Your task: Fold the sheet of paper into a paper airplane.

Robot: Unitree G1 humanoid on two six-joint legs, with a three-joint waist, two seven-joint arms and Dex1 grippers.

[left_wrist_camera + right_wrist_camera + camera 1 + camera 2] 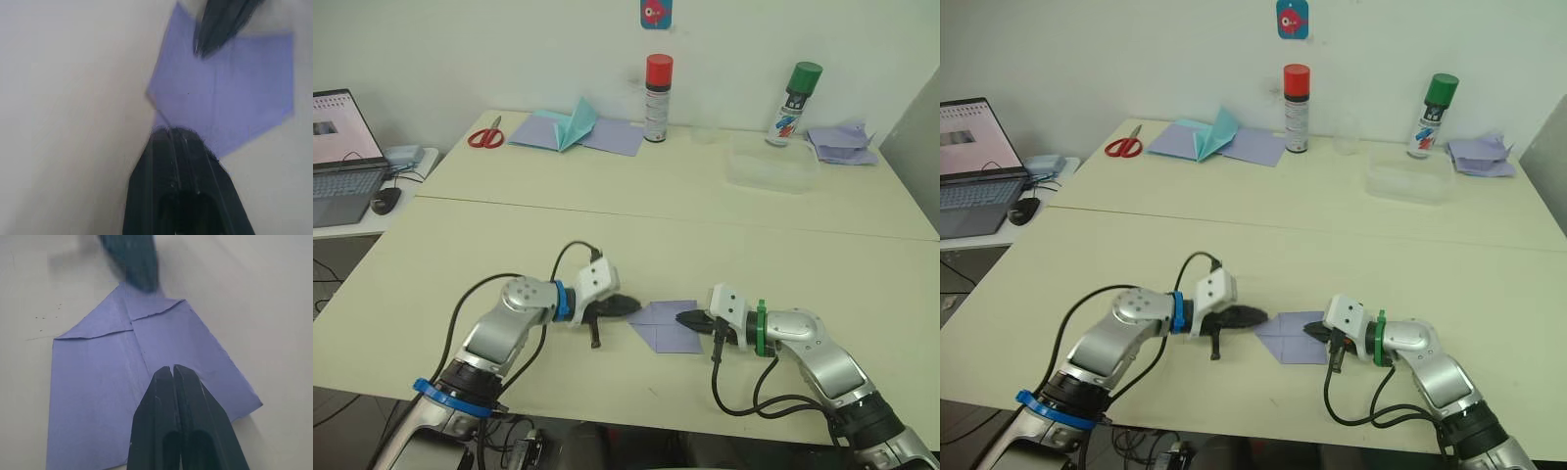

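The sheet of paper (664,328) lies flat on the pale table near the front edge. It is lavender-blue, with two corners folded in to a point that faces my left gripper (632,305). That gripper is shut, its tip resting at the paper's pointed end (170,131). From the other side, my right gripper (683,317) is shut too, and its tip (172,368) sits on the paper's middle by the centre crease (137,342). No finished paper airplane is in view.
At the back of the table are red scissors (487,136), lavender sheets with a teal paper shape (570,127), a red-capped can (657,98), a green-capped can (795,103), a clear tub (771,164) and crumpled lavender paper (842,144). A laptop (342,157) is at far left.
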